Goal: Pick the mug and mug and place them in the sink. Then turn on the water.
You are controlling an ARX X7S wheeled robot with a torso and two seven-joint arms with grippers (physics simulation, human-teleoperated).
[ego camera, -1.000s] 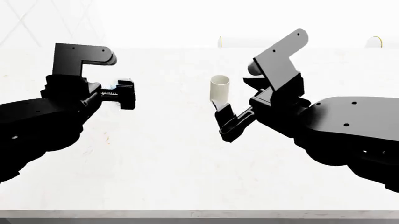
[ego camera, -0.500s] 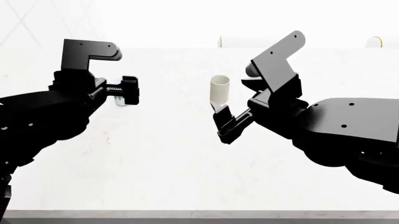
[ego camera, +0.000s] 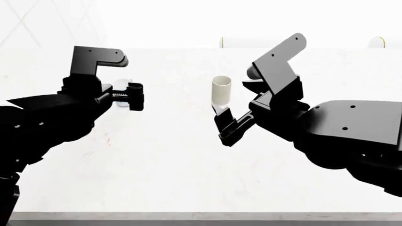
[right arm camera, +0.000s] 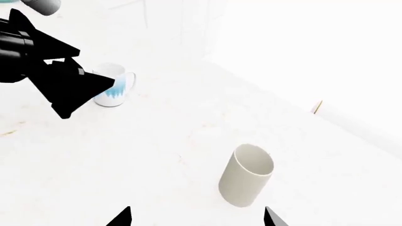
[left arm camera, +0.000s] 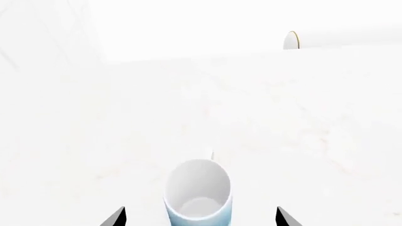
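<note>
The white mug with the blue jagged pattern stands upright on the white counter, just ahead of the tips of my open left gripper. The fingertips are wide apart and touch nothing. In the head view that mug is mostly hidden behind the left gripper. The plain cream mug stands upright just ahead of my open right gripper, outside its fingers. The head view shows this cream mug just beyond the right gripper. The patterned mug also shows in the right wrist view. The sink is out of view.
The white counter runs to a front edge near the bottom of the head view. Two round gold-rimmed objects stand at the back by the wall. The left arm fills a corner of the right wrist view.
My left arm has moved a little right, its open gripper still short of the patterned mug. The right gripper has barely shifted; both mugs stand where they were.
</note>
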